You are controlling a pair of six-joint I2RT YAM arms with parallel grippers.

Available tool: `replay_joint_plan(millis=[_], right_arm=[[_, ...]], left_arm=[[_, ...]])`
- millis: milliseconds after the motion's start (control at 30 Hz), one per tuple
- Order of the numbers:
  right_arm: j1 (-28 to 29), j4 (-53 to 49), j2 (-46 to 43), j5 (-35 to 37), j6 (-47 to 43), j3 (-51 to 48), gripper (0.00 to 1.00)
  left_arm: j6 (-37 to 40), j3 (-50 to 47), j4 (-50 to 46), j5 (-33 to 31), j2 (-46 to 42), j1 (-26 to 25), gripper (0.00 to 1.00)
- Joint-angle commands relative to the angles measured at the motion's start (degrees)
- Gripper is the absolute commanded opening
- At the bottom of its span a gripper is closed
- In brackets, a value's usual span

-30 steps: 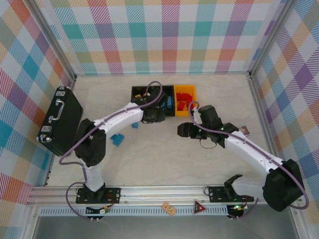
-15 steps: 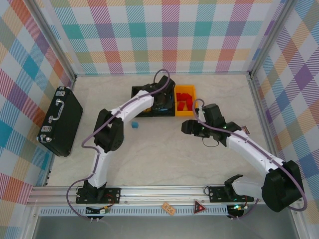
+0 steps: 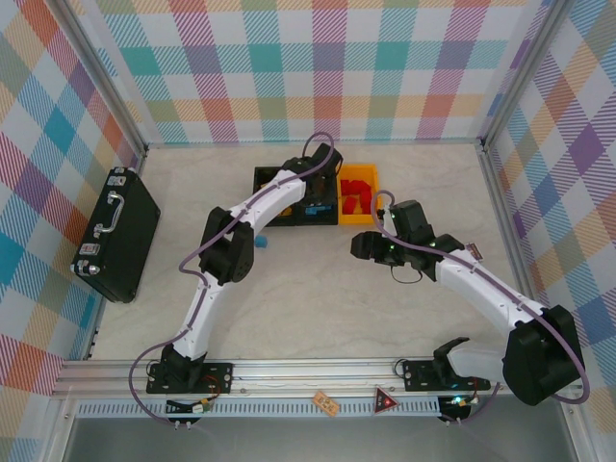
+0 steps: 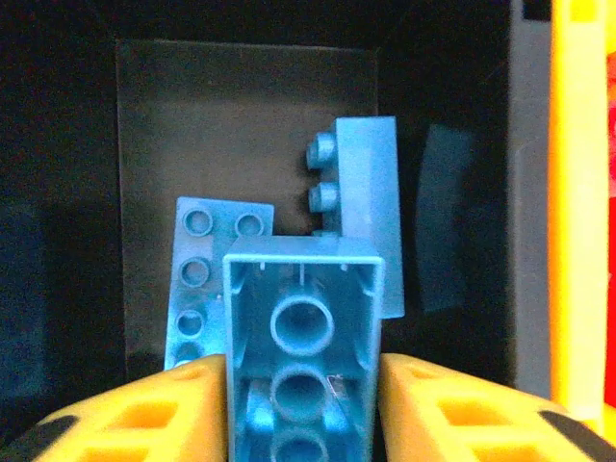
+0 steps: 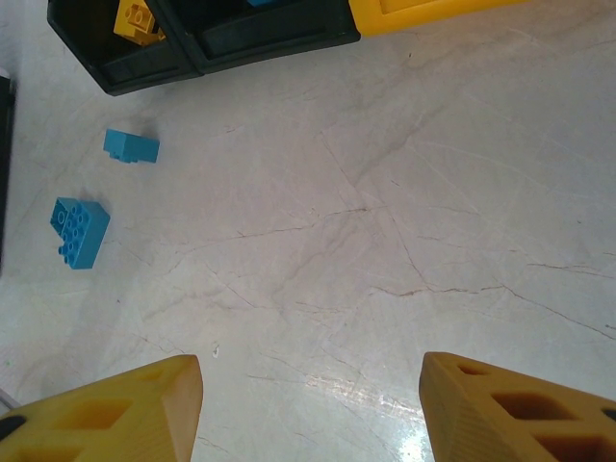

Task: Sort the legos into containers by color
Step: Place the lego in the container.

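Note:
My left gripper (image 4: 303, 385) hangs over the middle black container (image 4: 241, 115), opening to let go of a blue lego (image 4: 303, 318) with its hollow underside toward the camera. Two more blue legos (image 4: 202, 279) lie inside that container below it. From above, the left gripper (image 3: 322, 188) is over the row of containers (image 3: 269, 178), beside the yellow-orange one (image 3: 358, 219) that holds red legos (image 3: 358, 192). My right gripper (image 5: 313, 404) is open over bare table, nothing between its fingers. Two blue legos (image 5: 132, 146) (image 5: 80, 231) lie on the table, and a yellow lego (image 5: 135, 19) sits in the left black container.
A black briefcase (image 3: 117, 231) with a handle lies at the left edge of the table. My right gripper (image 3: 361, 248) hovers just in front of the yellow-orange container. One loose blue lego (image 3: 260, 240) lies close by the left arm's elbow. Metal frame rails border the table.
The left arm has stretched forward and to the right, carrying the blue lego over the middle black container. The right arm has barely moved.

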Motion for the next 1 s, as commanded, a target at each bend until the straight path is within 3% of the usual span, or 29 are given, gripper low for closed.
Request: replay_joint_plan(millis=[0, 267, 967], right_arm=[[-0.4, 0.1, 0.3, -0.1, 0.6, 1.2, 0.61], [-0.4, 0.4, -0.1, -0.5, 1.0, 0.7, 0.61], [1.8, 1.1, -0.5, -6.4, -1.4, 1.1, 0.62]], left_arm=[[0.3, 1.7, -1.6, -0.4, -1.2, 0.2, 0.48], [0.5, -4.6, 1.0, 0.3, -9.4, -0.7, 0.52], [1.4, -40.8, 9.0, -0.6, -38.0, 1.5, 0.56]])
